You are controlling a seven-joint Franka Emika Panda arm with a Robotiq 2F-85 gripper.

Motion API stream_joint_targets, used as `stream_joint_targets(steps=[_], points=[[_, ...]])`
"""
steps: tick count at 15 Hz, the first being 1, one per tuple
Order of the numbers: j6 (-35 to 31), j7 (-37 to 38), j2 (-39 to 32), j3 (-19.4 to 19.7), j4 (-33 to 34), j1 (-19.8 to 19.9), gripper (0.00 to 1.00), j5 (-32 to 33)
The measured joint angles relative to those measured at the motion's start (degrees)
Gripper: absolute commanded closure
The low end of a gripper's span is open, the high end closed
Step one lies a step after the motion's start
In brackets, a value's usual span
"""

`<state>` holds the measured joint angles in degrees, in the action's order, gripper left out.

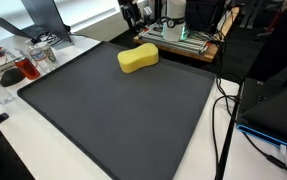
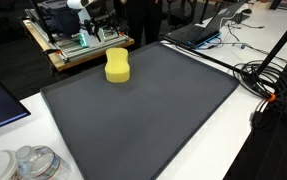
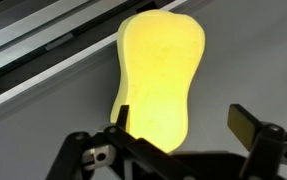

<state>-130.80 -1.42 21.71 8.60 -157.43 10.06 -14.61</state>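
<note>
Soft, even light from overhead fills both exterior views, with no hard shadows. The dark mat (image 1: 113,120) reads matte, carrying only a faint pale sheen. The sponge casts a short, soft-edged shadow tight against its base. The white table (image 1: 23,150) around the mat is bright, close to glare. Both views are small and slightly grainy, so fine detail behind the sponge smears together. In the wrist view the sponge is overexposed, a bright, vivid yellow with glowing edges. Below the sponge the hand (image 3: 183,122) is a dark, underexposed silhouette, soft and out of focus.
</note>
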Motion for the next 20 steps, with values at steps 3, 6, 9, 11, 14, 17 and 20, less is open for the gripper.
stream_joint_targets(steps=[3, 6, 9, 11, 14, 17, 20], points=[[-2.71, -1.12, -4.25, 0.91, -0.03, -0.37, 0.0, -0.54], [-6.34, -2.95, -8.42, 1.86, -0.04, -0.53, 0.0, -1.76], [-10.12, -6.94, -12.31, 2.7, 0.2, -0.94, 0.0, -6.09], [-13.0, -11.47, -14.8, 3.27, 0.68, -1.51, 0.0, -10.81], [-15.91, -18.18, -18.62, 3.57, 2.36, -1.85, 0.0, -17.1], [-16.43, -23.64, -22.59, 3.58, 4.89, -1.71, 0.0, -22.64], [-16.43, -27.73, -26.59, 3.58, 7.59, -1.58, 0.0, -26.73]])
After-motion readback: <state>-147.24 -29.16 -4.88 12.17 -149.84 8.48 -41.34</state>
